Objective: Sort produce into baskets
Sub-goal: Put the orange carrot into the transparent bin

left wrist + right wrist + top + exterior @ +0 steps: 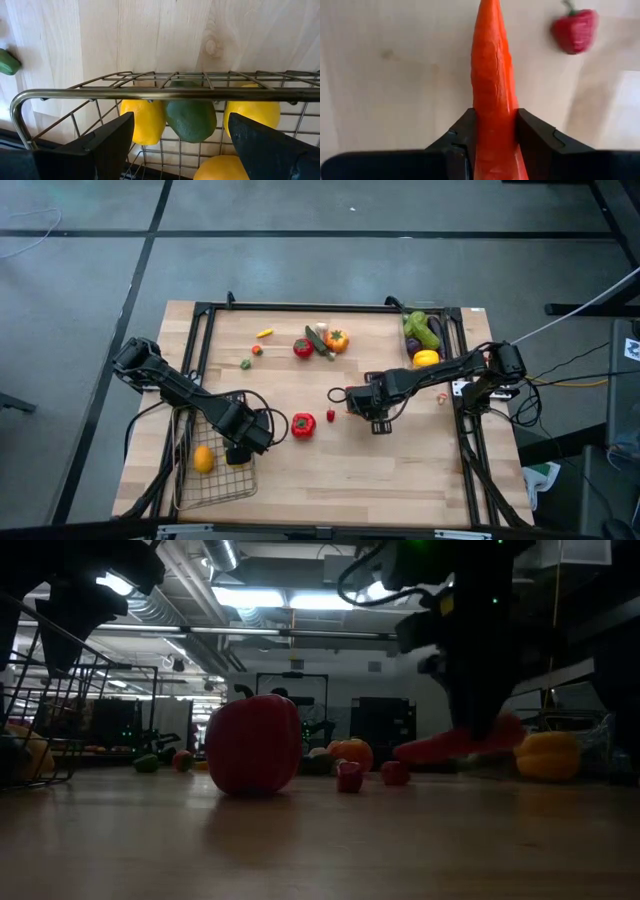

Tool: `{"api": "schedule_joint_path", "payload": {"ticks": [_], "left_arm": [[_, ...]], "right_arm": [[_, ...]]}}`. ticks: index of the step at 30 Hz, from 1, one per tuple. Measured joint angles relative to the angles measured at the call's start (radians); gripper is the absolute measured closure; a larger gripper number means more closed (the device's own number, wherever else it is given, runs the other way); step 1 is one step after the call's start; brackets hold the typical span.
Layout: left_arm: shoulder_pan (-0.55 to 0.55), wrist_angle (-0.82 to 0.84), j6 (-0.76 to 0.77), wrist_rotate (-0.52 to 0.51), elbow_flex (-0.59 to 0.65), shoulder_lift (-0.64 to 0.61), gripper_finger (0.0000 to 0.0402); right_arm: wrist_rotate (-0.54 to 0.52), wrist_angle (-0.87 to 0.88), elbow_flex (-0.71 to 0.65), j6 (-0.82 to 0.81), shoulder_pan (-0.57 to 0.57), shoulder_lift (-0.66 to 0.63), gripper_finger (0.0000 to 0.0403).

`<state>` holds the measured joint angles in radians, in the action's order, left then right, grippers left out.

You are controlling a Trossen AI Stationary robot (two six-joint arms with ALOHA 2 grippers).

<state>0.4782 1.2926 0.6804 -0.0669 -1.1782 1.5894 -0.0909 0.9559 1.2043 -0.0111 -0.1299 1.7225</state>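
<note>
My right gripper [378, 418] hangs over the table's middle, shut on a long red pepper that is up off the wood. The long pepper also shows in the low view. On the table close by are a red pepper [302, 425] and a small red piece [575, 30]. My left gripper [180, 145] stands open above the near-left wire basket [182, 480], just over its rim [160, 93]. Lemons [142, 122] and a green piece [191, 120] lie on the basket's floor. The clear bin [447, 330] at the far right holds green, purple and yellow produce. My right gripper pinches the long pepper between its two fingers [535, 132] at the thicker part [494, 125]; the pointed end sticks out beyond them. The fingers come from above, pointing down, and lie across the long pepper. It hangs nearly level, clear of the table.
Loose produce lies at the far middle: an orange pepper [337, 340], a cucumber [320, 343], a red pepper [303, 348] and small pieces [256, 350]. Another small piece [441, 397] sits near the right arm. Bare wood stretches along the near edge.
</note>
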Motion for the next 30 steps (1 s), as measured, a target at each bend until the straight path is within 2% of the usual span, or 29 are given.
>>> {"api": "schedule_joint_path", "payload": {"ticks": [6,12,20,30], "left_arm": [[0.000,-0.001,0.000,0.000,0.000,0.000,0.0084],[0.000,-0.002,0.000,-0.001,0.000,0.000,0.0084],[0.000,-0.003,0.000,-0.006,0.000,0.000,0.0084],[0.000,-0.004,0.003,-0.007,0.000,0.000,0.0084]], "right_arm": [[-0.095,0.152,0.053,0.019,0.035,-0.044,0.0292],[-0.202,0.238,0.073,0.011,0.157,-0.131,0.0292],[-0.318,0.310,0.074,0.009,0.444,-0.232,0.0292],[-0.321,0.274,-0.038,0.012,0.812,-0.239,0.0292]]}}
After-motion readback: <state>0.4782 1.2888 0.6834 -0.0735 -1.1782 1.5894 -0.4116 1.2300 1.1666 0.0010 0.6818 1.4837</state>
